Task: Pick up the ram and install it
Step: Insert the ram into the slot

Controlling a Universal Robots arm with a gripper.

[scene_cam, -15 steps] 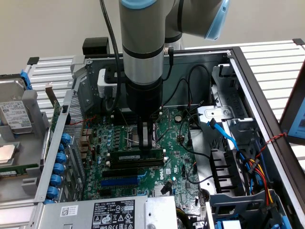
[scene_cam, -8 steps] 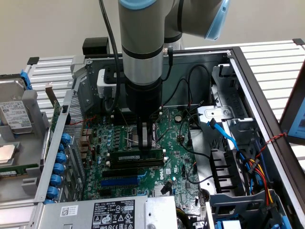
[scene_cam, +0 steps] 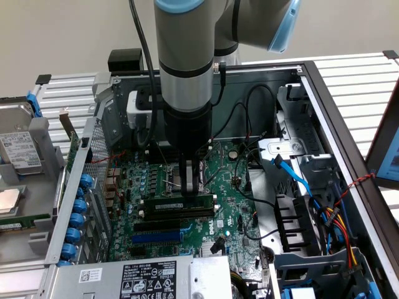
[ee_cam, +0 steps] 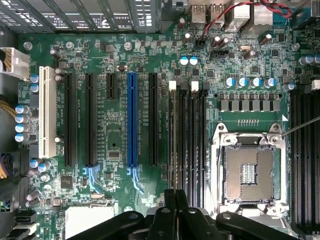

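The ram (scene_cam: 181,204), a green stick with a white sticker, stands on edge in a long slot of the motherboard (scene_cam: 230,218) inside the open computer case. My gripper (scene_cam: 192,192) hangs straight above it, tips at the middle of its top edge; the stick's green face shows uncovered below them. The wrist view looks down past the shut black fingers (ee_cam: 170,210) of the gripper (ee_cam: 175,197) along the row of black memory slots (ee_cam: 187,140), with nothing clamped between the pads.
A bare CPU socket (ee_cam: 248,172) lies beside the memory slots. A blue slot (ee_cam: 132,120) and black card slots run parallel. Blue and black cables (scene_cam: 293,174) and a drive cage crowd the exterior view's right; a hard drive (scene_cam: 19,156) lies outside the case on the left.
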